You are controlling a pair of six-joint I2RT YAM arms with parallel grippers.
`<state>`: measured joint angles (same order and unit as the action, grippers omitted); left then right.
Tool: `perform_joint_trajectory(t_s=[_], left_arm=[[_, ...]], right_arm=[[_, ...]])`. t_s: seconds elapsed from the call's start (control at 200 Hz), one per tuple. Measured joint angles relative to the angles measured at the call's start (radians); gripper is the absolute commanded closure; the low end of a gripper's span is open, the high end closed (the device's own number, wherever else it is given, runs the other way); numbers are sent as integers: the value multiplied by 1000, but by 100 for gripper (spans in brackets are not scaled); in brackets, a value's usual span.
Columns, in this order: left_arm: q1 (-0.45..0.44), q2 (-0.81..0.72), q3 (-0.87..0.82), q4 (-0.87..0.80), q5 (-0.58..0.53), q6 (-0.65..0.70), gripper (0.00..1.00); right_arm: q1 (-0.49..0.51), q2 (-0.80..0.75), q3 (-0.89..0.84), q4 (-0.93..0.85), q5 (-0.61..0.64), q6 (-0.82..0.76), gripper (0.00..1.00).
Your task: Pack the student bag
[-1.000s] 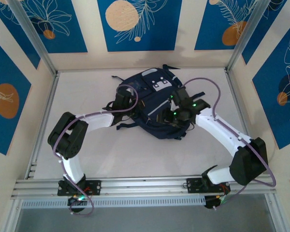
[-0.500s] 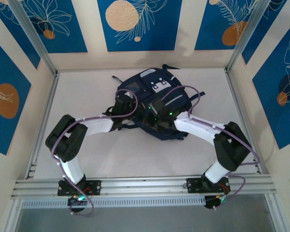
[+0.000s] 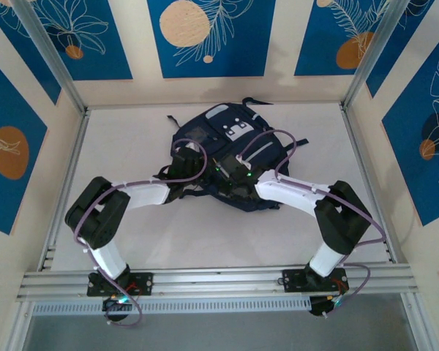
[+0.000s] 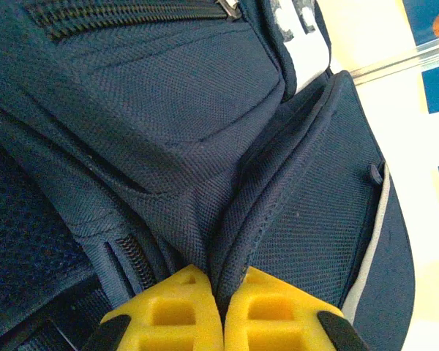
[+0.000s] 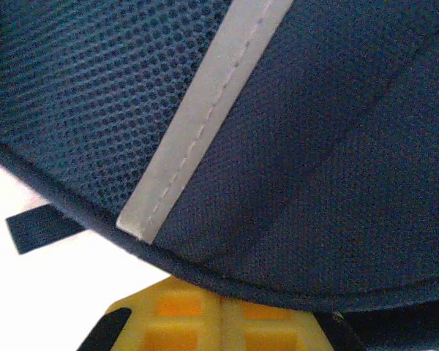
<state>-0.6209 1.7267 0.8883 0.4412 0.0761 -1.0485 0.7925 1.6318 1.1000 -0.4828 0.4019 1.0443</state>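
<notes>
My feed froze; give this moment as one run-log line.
bag: lying on table | left gripper: shut on bag fold | right gripper: shut at bag edge, hold unclear

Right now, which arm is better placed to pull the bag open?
Left, I think. The left claw is shut on a fold of the bag near a zipper. The right claw is shut by the grey stripe, with no clear grip.

Bright, even overhead light washing the white table (image 3: 168,241), soft shadows gathering around the student bag (image 3: 197,139), its navy weave showing crisp in the left wrist view, table overexposing to blank white in the right wrist view
</notes>
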Motion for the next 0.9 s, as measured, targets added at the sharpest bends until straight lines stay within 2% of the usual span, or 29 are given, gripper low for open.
perform_joint_trajectory(t_s=[0.145,0.32,0.44,0.53,0.555,0.64,0.68,0.755,0.9], left_arm=[[9,-11,0,-6,9,10,100],[31,-19,3,-38,20,37,100],[47,-20,12,-61,27,60,100],[48,-20,21,-71,35,63,100],[48,-20,23,-72,38,63,100],[50,-20,24,-79,44,63,100],[49,-20,24,-81,45,63,100],[49,-20,24,-82,45,63,100],[48,-20,24,-82,45,62,100]], right_arm=[[-48,-91,-37,-19,-73,-98,100],[-185,-199,-90,-91,-208,-223,100],[-291,-223,-101,-137,-294,-303,100],[-330,-220,-101,-152,-334,-365,100],[-331,-220,-101,-153,-341,-380,96],[-307,-220,-101,-141,-362,-413,74],[-282,-220,-101,-129,-362,-422,68],[-225,-220,-101,-101,-358,-425,63],[-153,-212,-101,-20,-357,-413,62]])
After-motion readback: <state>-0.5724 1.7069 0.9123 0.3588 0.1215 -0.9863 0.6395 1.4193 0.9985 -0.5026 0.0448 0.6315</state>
